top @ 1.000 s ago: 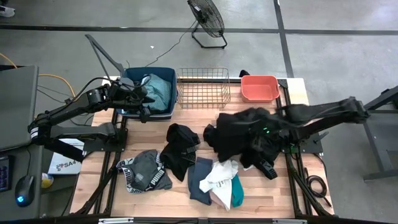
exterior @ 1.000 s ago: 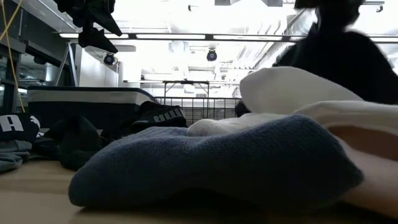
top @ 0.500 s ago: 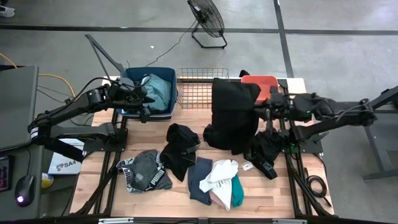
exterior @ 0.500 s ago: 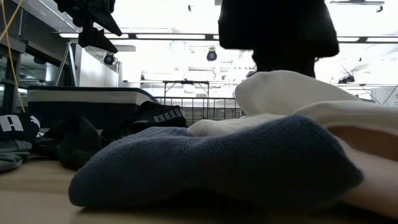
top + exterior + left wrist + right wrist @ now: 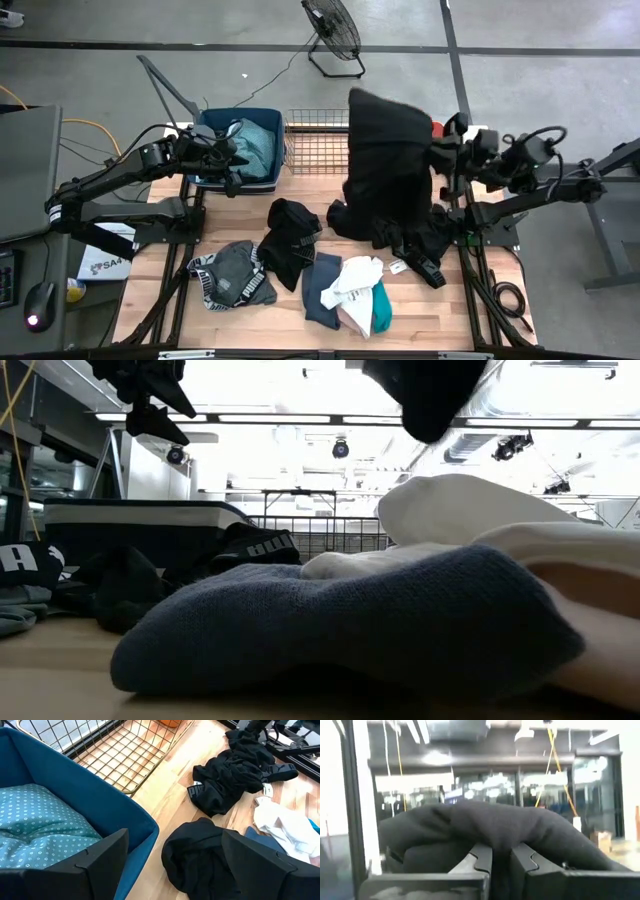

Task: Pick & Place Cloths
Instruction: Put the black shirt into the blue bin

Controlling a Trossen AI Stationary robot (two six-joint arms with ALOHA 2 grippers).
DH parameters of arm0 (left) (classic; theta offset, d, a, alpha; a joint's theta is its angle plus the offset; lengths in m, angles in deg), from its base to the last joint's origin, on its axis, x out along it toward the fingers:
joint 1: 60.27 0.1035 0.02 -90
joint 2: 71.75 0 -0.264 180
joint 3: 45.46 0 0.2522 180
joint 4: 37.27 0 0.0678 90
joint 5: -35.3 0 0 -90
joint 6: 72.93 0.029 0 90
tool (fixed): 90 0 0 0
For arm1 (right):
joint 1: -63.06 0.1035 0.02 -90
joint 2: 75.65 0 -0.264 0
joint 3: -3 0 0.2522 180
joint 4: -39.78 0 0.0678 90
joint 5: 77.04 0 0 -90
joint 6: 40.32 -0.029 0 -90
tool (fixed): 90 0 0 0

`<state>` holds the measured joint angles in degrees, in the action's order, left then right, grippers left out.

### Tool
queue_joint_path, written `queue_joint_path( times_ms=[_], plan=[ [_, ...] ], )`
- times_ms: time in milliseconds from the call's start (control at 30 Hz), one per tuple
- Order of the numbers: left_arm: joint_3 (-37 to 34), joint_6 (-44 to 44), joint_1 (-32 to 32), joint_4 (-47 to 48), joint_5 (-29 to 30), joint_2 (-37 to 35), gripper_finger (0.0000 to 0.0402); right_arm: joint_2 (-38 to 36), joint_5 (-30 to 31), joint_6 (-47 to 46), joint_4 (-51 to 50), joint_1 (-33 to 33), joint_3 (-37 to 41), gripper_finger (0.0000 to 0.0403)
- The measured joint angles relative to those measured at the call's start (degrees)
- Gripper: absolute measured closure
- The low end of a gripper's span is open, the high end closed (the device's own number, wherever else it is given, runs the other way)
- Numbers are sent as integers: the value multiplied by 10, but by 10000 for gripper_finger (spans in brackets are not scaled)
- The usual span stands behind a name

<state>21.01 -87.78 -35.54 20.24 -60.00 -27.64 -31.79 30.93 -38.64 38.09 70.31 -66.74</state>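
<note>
Right gripper (image 5: 500,862), fingers pinched on the big black fabric garment (image 5: 385,160), swings it high; its trailing hem could snag the wire mesh basket (image 5: 318,143) while the left gripper (image 5: 172,865), fingers spread, hovers over the blue plastic tub (image 5: 215,120).

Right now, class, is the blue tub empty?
No: the left wrist view shows a teal dotted cloth lying inside the blue tub.

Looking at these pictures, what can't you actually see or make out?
- Coral tub: in the high view, almost wholly hidden behind the lifted black garment held by the right claw.
- Low view: the grey-blue cloth up close blocks most of the table.
- Teal cloth in the blue tub: cut off by the left wrist view's edge.
</note>
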Motion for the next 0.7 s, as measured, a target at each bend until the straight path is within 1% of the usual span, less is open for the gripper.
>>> queue_joint_path(
  times_ms=[33,100,167,267,367,400,533,700],
  plan=[
    [0,0,0,0,0,0,90,4,-8,1,26,0,0,388],
    [0,0,0,0,0,0,90,6,-59,-8,67,-1,0,388],
    [0,0,0,0,0,0,90,5,-143,-33,91,-4,0,388],
    [0,0,0,1,0,0,90,0,-264,-54,91,-19,-1,388],
    [0,0,0,1,0,0,90,-6,-355,-82,88,-34,0,383],
    [0,0,0,1,0,0,90,-8,-375,-91,89,-37,0,383],
    [0,0,0,1,0,0,90,-17,-398,-107,94,-43,0,388],
    [0,0,0,1,0,0,90,-17,-393,-108,93,-43,0,388]
  ],
)
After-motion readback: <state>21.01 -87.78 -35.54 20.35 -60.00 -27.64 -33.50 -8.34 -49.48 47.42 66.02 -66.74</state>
